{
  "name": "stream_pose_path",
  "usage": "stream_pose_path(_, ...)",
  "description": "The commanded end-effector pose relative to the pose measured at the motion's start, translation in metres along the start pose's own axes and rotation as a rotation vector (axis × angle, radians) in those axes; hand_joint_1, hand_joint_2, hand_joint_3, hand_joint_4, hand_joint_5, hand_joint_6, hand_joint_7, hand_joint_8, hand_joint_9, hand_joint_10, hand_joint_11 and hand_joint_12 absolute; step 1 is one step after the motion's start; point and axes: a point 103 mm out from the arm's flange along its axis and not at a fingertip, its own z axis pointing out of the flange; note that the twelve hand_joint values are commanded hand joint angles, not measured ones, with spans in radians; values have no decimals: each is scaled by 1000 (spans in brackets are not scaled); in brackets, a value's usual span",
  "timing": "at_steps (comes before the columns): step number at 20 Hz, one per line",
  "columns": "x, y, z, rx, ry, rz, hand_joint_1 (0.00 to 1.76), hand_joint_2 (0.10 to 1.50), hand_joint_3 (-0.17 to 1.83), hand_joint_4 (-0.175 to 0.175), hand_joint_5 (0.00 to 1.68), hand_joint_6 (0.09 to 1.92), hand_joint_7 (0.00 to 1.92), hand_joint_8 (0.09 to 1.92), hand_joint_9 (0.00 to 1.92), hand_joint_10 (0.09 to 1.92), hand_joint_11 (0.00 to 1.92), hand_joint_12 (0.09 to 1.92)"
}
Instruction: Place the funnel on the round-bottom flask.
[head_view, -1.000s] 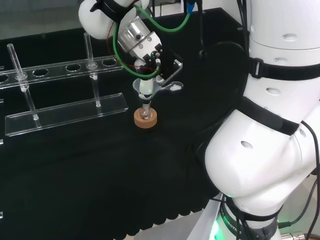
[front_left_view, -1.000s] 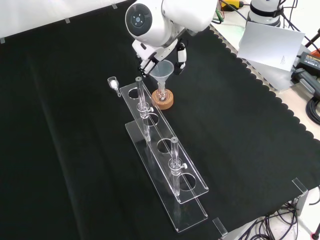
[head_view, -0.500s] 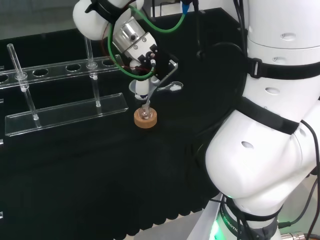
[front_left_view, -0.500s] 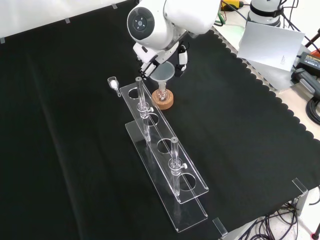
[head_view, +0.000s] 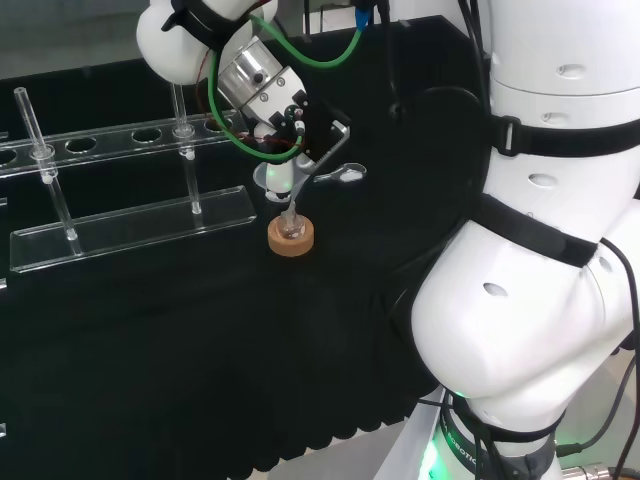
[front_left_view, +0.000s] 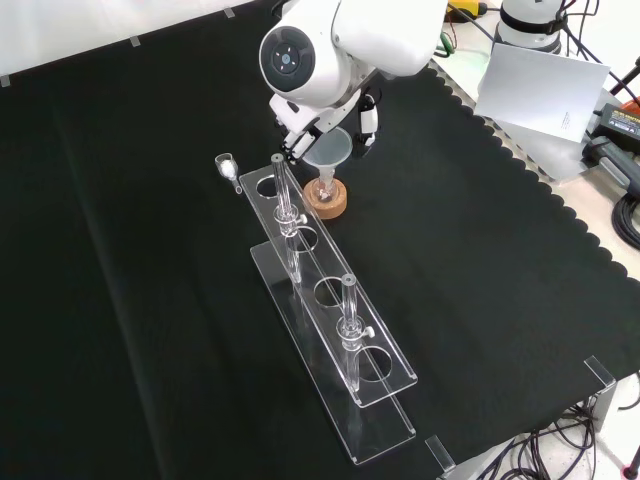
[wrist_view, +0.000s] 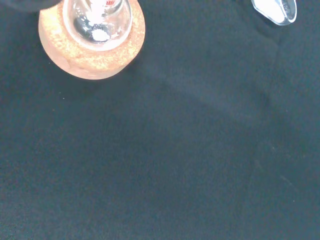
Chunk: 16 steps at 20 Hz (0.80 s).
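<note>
A small round-bottom flask (head_view: 292, 229) stands upright in a cork ring (head_view: 291, 240) on the black cloth. The clear funnel (head_view: 277, 178) sits tilted, its stem in the flask's neck. My hand (head_view: 302, 122) is directly over the funnel, fingers curled about its cone. In the front view the funnel (front_left_view: 331, 150) sits above the flask (front_left_view: 325, 187) and cork ring (front_left_view: 328, 204), with a finger (front_left_view: 367, 114) of the hand beside it. The wrist view looks down on the flask (wrist_view: 100, 17) in its cork ring (wrist_view: 85, 55).
A clear test-tube rack (head_view: 130, 226) holding two tubes stands left of the flask in the head view, and in front of it in the front view (front_left_view: 335, 335). A small clear scoop (head_view: 347, 176) lies on the cloth just right of the hand in the head view.
The hand and funnel have shifted a little left in the head view. The funnel has tilted.
</note>
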Motion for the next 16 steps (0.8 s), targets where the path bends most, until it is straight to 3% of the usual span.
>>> stream_pose_path(1,-9,-1,8,-11,16,18,627,689,480,-37,346,114,282,740,680,586,560,1303)
stream_pose_path(10,-14,-6,9,-25,23,19,597,670,408,-39,251,87,47,710,367,695,415,1383)
stream_pose_path(11,-11,-8,3,-25,-1,16,588,666,398,-39,232,87,25,696,338,708,403,1389)
stream_pose_path(16,-10,-15,-4,-35,-23,5,536,658,322,-30,119,87,0,486,186,783,330,1432)
